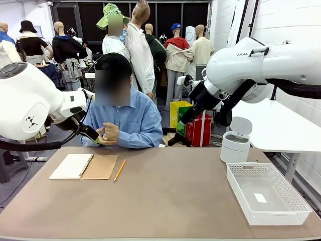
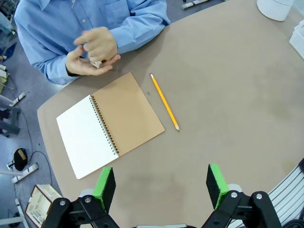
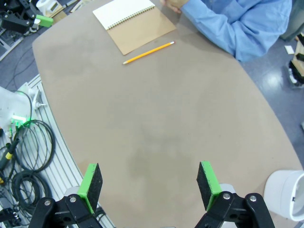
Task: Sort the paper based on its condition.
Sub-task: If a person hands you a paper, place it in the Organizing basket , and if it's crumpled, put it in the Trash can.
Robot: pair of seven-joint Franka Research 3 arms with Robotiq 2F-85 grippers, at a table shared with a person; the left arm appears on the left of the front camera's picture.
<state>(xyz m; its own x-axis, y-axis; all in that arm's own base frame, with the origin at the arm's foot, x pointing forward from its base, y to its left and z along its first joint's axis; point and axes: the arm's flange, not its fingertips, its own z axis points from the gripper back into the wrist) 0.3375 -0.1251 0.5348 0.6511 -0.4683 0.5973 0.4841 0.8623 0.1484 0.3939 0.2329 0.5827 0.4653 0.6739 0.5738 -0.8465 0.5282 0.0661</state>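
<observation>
Paper [image 2: 96,63] in person's hands [image 2: 99,45], well beyond open left fingers [image 2: 105,187].

Left pincer [image 2: 160,184] and right pincer [image 3: 149,183] both gape wide, empty.

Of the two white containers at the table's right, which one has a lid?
The small round white plastic bin, lid tipped up, at the far edge. The rectangular white lattice basket nearer the robot is a shallow open tray with no lid.

white paper [image 2: 96,63], yellow pencil [image 1: 119,170], brown-covered notebook [image 1: 83,166]
</observation>
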